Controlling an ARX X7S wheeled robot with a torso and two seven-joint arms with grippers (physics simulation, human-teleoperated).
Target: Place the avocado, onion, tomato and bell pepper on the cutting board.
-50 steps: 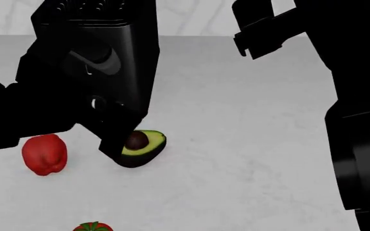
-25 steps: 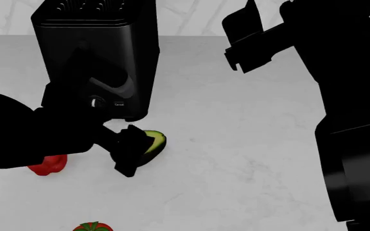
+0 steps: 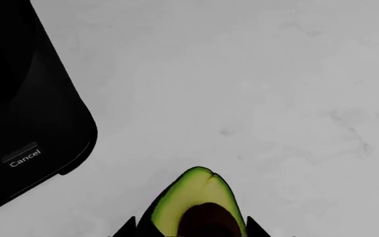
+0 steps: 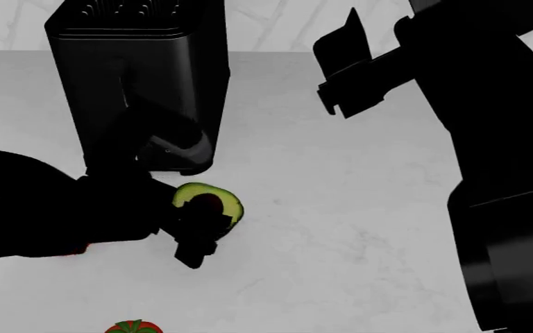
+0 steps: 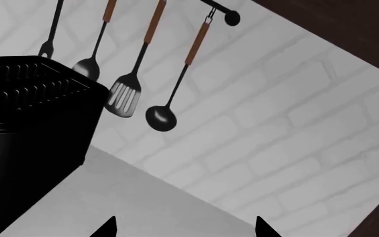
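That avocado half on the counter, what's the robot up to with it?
The robot's left claw is down around the avocado half, its two tips on either side of the fruit, beside a black toaster on the grey countertop. Whether it has squeezed shut yet is unclear. A tomato waits at the near edge. The right claw hangs in the air, holding nothing. No cutting board is in sight.

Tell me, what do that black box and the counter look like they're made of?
The black box looks like smooth plastic or painted metal: faint sheen, rounded corner, a printed "Cancel" label. The counter looks like pale polished stone, perhaps marble, given faint grey veining. Being rendered, neither is certain.
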